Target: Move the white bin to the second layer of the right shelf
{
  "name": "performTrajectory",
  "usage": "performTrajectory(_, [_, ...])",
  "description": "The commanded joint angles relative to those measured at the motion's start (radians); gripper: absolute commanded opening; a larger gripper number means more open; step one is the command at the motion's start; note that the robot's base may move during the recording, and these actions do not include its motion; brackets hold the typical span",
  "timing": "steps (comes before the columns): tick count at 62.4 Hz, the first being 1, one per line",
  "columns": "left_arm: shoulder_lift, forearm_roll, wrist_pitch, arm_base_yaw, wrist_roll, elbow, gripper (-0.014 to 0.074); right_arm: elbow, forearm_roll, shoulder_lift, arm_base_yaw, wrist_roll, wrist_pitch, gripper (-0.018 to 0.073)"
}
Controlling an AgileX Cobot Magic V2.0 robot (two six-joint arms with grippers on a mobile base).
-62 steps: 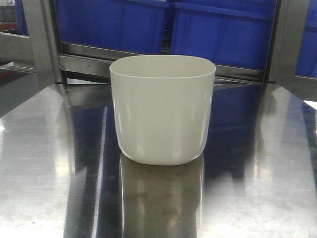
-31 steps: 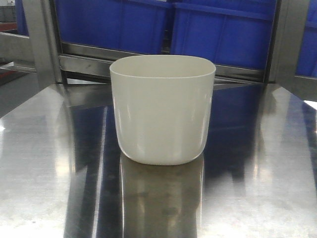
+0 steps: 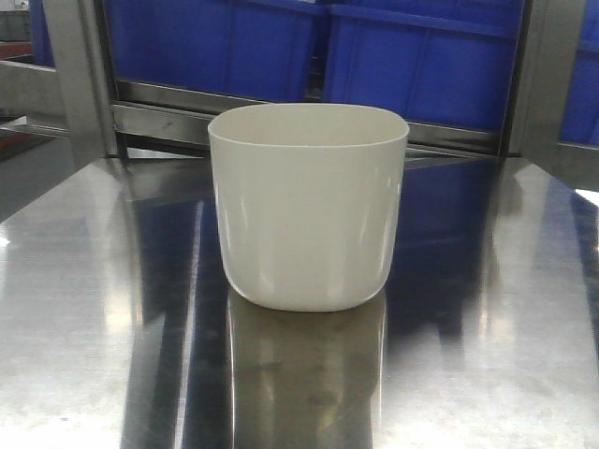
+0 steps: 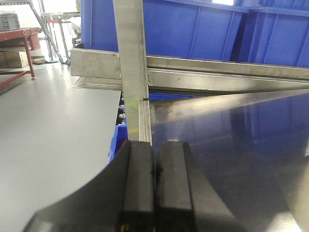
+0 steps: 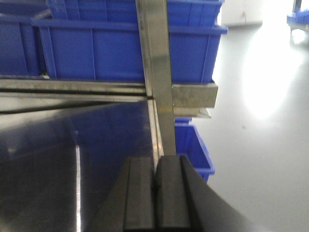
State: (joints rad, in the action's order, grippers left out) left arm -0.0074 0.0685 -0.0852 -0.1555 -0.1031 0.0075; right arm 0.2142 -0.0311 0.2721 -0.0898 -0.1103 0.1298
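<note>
A: Start on your left. Your left end effector [image 4: 155, 164] is clenched. Its two black fingers [image 4: 139, 179] press flat together, and nothing is between them.

B: Yes, and you can see it sits by the left edge of the shiny steel surface [image 4: 231, 145]. Grey floor [image 4: 53, 135] lies to its left. A steel post [image 4: 131, 48] stands ahead of it, with blue crates [image 4: 193, 29] behind the post.

A: Now look at the middle. In your front view the white bin [image 3: 307, 210] stands upright on the surface, open side up. Nothing touches it.

B: You can see the bin mirrored in the steel just below it. A steel bar [image 3: 168, 103] runs behind it, and more blue crates sit behind that bar.

A: Now your right side. Your right end effector [image 5: 155, 183] is clenched too. Its fingers are tight together and hold nothing.

B: It sits by the right edge of the surface, and you can see another post [image 5: 157, 48] ahead of it. A small blue crate [image 5: 193, 145] sits lower down, just right of that post. Bright floor lies further right.
</note>
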Motion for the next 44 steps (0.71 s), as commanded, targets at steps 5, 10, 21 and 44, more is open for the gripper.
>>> performTrajectory(5, [-0.014,0.005,0.085,-0.007,0.004,0.037,0.0085,0.258,0.012,0.266,0.024,0.004,-0.032,0.0056])
performTrajectory(10, [-0.014,0.005,0.085,-0.007,0.004,0.037,0.0085,0.371,0.004,0.371,0.045,0.004,-0.009,0.0056])
performTrajectory(21, [-0.014,0.005,0.085,-0.007,0.004,0.037,0.0085,0.658,-0.006,0.636,0.142,0.004,0.182,0.0056])
performTrajectory(44, [-0.014,0.005,0.085,-0.007,0.004,0.037,0.0085,1.097,-0.046,1.069,0.437,0.004,0.531,0.0125])
